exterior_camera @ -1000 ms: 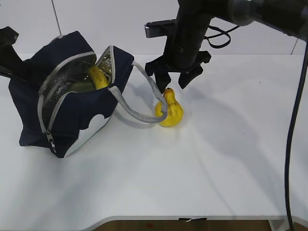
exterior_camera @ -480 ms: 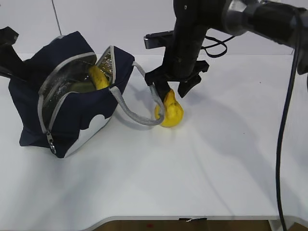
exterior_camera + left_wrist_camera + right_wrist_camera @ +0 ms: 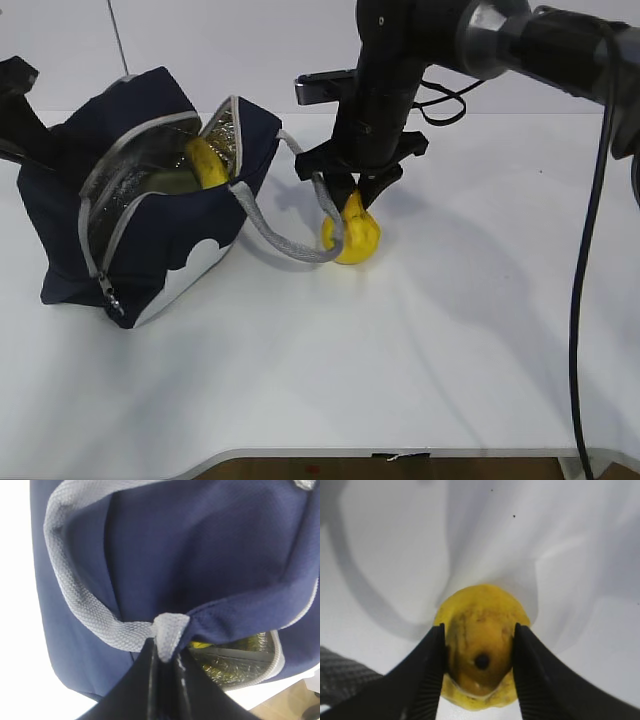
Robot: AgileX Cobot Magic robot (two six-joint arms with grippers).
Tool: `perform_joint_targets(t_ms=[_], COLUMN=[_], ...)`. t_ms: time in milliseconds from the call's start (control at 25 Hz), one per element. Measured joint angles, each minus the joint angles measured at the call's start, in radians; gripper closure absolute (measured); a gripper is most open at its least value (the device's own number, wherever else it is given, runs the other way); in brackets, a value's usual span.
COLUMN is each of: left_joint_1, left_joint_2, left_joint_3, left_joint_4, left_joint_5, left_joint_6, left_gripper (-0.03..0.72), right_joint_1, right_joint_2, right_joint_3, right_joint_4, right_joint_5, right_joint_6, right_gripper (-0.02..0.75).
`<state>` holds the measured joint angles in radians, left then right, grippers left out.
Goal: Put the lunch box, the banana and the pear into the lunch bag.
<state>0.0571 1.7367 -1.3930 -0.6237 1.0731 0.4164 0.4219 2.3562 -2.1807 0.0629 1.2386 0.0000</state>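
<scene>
The navy lunch bag (image 3: 150, 215) stands open at the left, silver lining showing. The banana (image 3: 204, 160) stands inside it, over a pale green lid that looks like the lunch box (image 3: 172, 181). The pear (image 3: 354, 238) sits on the table right of the bag. My right gripper (image 3: 348, 196) comes down from above, its fingers (image 3: 433, 662) pressed on both sides of the pear's narrow top (image 3: 480, 645). My left gripper (image 3: 167, 655) is shut on the bag's rear grey handle (image 3: 170, 629), behind the bag's left side (image 3: 200, 555).
The bag's front grey handle (image 3: 285, 238) loops over the table and touches the pear's left side. The white table (image 3: 450, 330) stretches to the right and front. A black cable (image 3: 590, 260) hangs down at the right.
My right gripper has dropped over the pear and its jaws have closed from wide apart onto the pear's top. The bag and the left arm have not moved.
</scene>
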Motion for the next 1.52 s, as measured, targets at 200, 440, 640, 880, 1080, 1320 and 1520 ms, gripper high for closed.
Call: perform_joint_targets(t_ms=[200, 440, 640, 880, 1080, 1320, 1520], left_joint_1=[0.000, 0.000, 0.000, 0.000, 0.000, 0.000, 0.000], left_joint_2=[0.000, 0.000, 0.000, 0.000, 0.000, 0.000, 0.000], left_joint_3=[0.000, 0.000, 0.000, 0.000, 0.000, 0.000, 0.000], left_joint_4=[0.000, 0.000, -0.021, -0.065, -0.082, -0.152, -0.182], left_joint_5=[0.002, 0.002, 0.002, 0.000, -0.016, -0.026, -0.012], left_joint_6=[0.000, 0.000, 0.000, 0.000, 0.000, 0.000, 0.000], left_gripper=[0.678, 0.678, 0.678, 0.678, 0.678, 0.678, 0.678], right_joint_1=[0.000, 0.000, 0.000, 0.000, 0.000, 0.019, 0.043], right_joint_2=[0.000, -0.031, -0.106, -0.212, -0.281, -0.260, -0.211], right_joint_3=[0.000, 0.004, 0.004, 0.004, 0.004, 0.004, 0.004], right_joint_4=[0.000, -0.014, -0.021, 0.012, 0.161, 0.378, 0.420], right_joint_5=[-0.002, 0.000, 0.002, 0.005, 0.010, 0.012, 0.012], right_joint_6=[0.000, 0.000, 0.000, 0.041, 0.048, 0.000, -0.018], right_gripper=[0.440, 0.447, 0.449, 0.450, 0.450, 0.450, 0.451])
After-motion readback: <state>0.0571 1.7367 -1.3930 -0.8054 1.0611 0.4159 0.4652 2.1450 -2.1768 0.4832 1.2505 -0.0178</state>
